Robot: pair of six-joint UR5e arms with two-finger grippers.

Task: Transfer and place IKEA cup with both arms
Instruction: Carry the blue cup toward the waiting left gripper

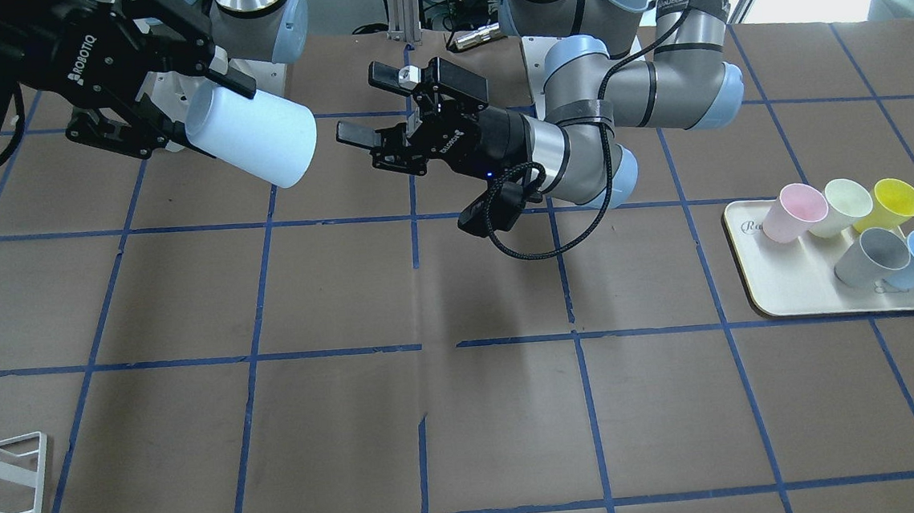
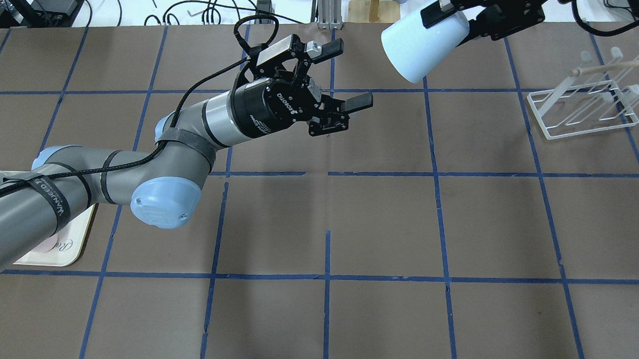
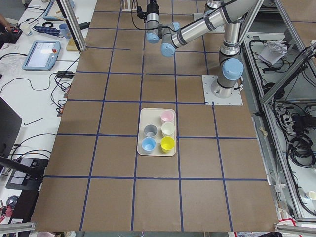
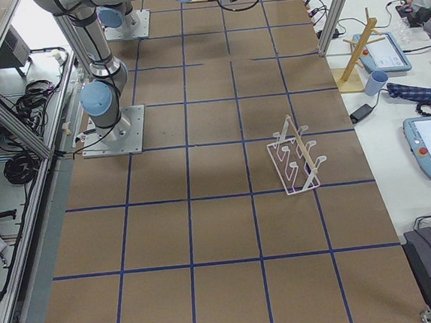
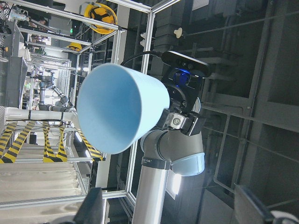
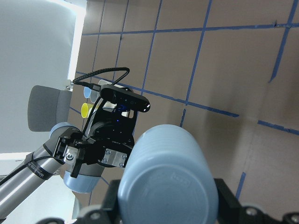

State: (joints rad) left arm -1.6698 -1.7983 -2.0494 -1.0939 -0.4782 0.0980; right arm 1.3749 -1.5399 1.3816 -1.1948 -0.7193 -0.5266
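Fingers of the right gripper (image 1: 204,112) are clamped on the base end of the IKEA cup (image 1: 256,142), a smooth, matte, tapered light blue tumbler held sideways above the brown, blue-taped table (image 1: 331,297). Its mouth faces the left gripper (image 1: 367,104), whose black fingers are spread and empty, near the cup.

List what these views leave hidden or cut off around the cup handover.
- Overhead: the tray lies mostly under the left arm, its cups almost wholly hidden.
- Front-facing: the white rack is cut by the left edge.
- Exterior left: the IKEA cup and the right gripper fall beyond the top edge.
- Left wrist: the left gripper shows only blurred fingertips at the bottom edge.
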